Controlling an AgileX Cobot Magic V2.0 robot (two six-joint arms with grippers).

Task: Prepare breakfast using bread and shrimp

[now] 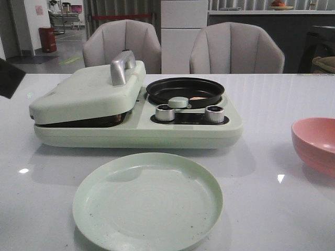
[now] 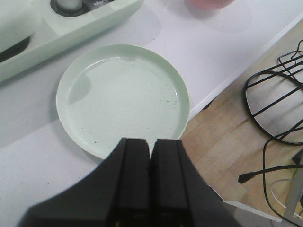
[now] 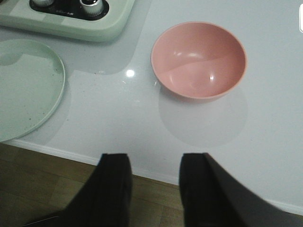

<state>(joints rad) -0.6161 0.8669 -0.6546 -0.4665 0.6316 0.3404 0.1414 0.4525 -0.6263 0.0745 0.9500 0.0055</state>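
A small pale orange-pink shrimp (image 1: 197, 98) lies in the black round pan (image 1: 185, 90) on the right half of the pale green breakfast maker (image 1: 131, 117). The maker's left lid (image 1: 86, 94) is down on the grill; the bread is hidden from view. An empty pale green plate (image 1: 148, 200) sits in front of the maker, also in the left wrist view (image 2: 122, 97). My left gripper (image 2: 151, 144) is shut and empty above the plate's near rim. My right gripper (image 3: 154, 161) is open and empty over the table's front edge, near the empty pink bowl (image 3: 199, 59).
The pink bowl (image 1: 315, 145) stands at the right of the table. Two knobs (image 1: 165, 112) (image 1: 214, 114) sit on the maker's front panel. Two grey chairs (image 1: 236, 49) stand behind the table. A black wire stand and cables (image 2: 277, 99) lie on the floor beside the table.
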